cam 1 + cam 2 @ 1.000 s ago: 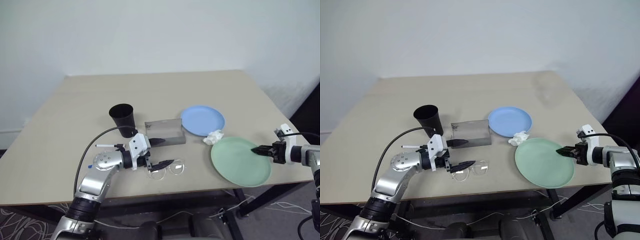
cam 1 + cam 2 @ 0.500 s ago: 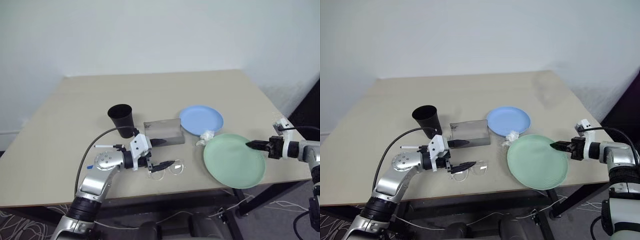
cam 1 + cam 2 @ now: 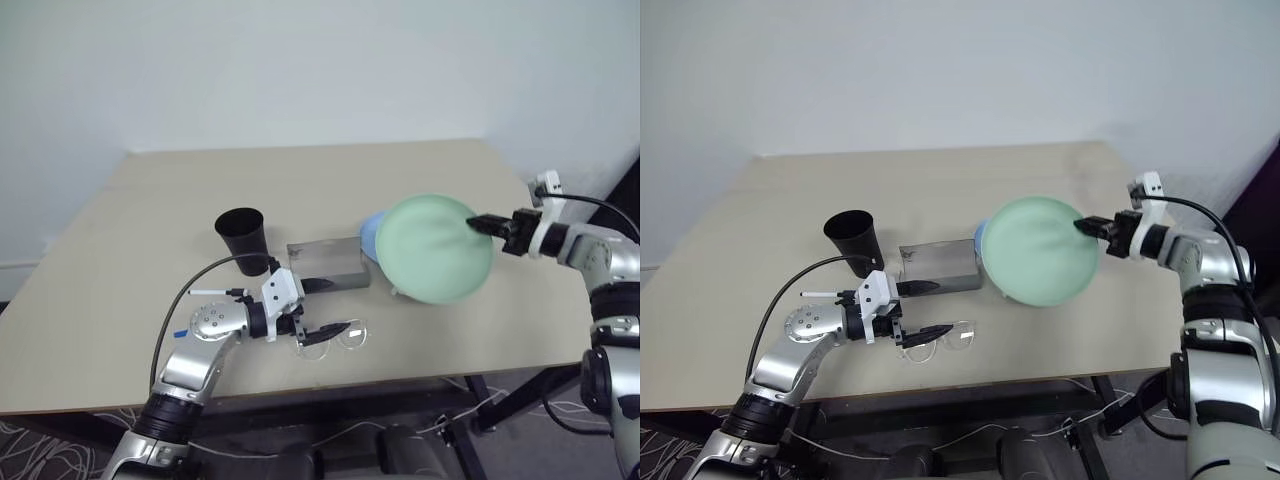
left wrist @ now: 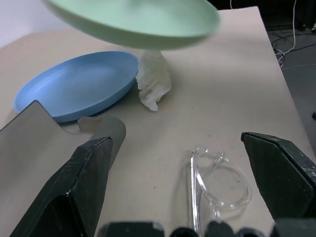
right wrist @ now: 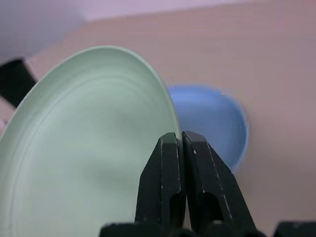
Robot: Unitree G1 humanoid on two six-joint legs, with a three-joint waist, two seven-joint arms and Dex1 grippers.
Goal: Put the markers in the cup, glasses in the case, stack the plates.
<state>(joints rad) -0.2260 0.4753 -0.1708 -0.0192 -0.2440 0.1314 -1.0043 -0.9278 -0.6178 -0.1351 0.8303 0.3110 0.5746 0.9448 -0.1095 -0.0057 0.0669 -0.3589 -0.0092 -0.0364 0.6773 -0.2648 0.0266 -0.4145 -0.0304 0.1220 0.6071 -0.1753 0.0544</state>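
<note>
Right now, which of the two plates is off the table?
The mint green plate, pinched by its rim in the right gripper and tilted in the air. The light blue plate lies flat on the table.

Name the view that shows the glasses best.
The left wrist view: the glasses lie close up, clear frame and lenses readable, between the open left tool's fingers. Both eye views show them small on the table beside that tool.

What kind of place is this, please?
Probably a lab or test room, not a home: a bare beige table against a plain white wall, loose cables on the floor beneath, and household props such as a black cup laid out.
</note>
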